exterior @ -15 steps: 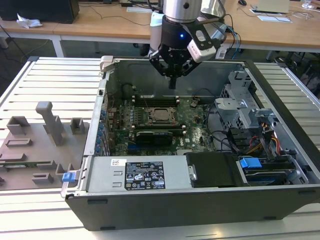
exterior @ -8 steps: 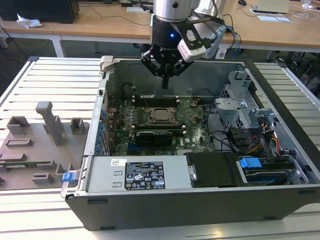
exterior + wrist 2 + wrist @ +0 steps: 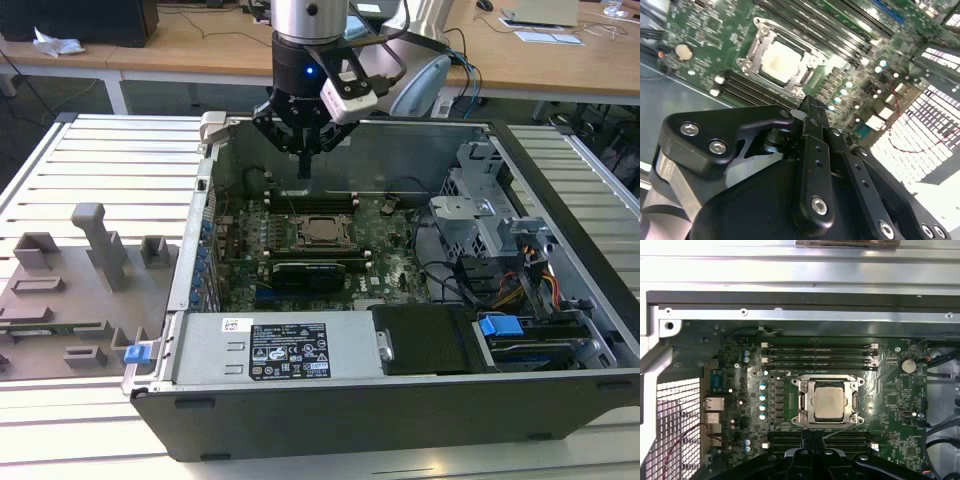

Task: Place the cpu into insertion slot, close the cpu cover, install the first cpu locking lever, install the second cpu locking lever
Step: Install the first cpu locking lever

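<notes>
Hovering near the silvery square cpu, the black tool sits pinched together, gripping nothing.

And there's the small, flat, square, pale silvery-grey-topped cpu, lying level and squarely seated in the square, dark, metal-rimmed insertion slot at the middle of the green motherboard. In the exterior view the chip reads as a pale square in its darker surround. The thin, square, dark-metal cpu cover looks to be lying flat over the socket, its big window framing the chip's top, as the second wrist view shows too.
</notes>
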Controlling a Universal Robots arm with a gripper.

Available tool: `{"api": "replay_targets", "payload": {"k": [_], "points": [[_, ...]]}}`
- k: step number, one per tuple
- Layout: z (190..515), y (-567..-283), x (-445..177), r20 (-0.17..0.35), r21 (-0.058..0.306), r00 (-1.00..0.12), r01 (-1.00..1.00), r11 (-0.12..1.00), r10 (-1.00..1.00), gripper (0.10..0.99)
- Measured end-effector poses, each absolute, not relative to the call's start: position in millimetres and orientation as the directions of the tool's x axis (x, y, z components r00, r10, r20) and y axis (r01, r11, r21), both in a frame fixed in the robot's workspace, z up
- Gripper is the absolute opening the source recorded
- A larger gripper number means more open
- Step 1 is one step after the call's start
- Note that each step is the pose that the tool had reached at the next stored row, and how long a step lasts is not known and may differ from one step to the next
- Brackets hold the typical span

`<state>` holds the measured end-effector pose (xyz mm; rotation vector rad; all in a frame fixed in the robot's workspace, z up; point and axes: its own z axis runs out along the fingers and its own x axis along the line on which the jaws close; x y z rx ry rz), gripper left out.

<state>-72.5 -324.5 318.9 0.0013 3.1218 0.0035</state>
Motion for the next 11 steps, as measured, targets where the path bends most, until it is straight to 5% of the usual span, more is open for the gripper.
{"api": "replay_targets", "payload": {"k": [11], "points": [[314.3,-324.5,-90.3,-0.021,0.002,-1.000,0.001,1.000,0.001,0.106]]}}
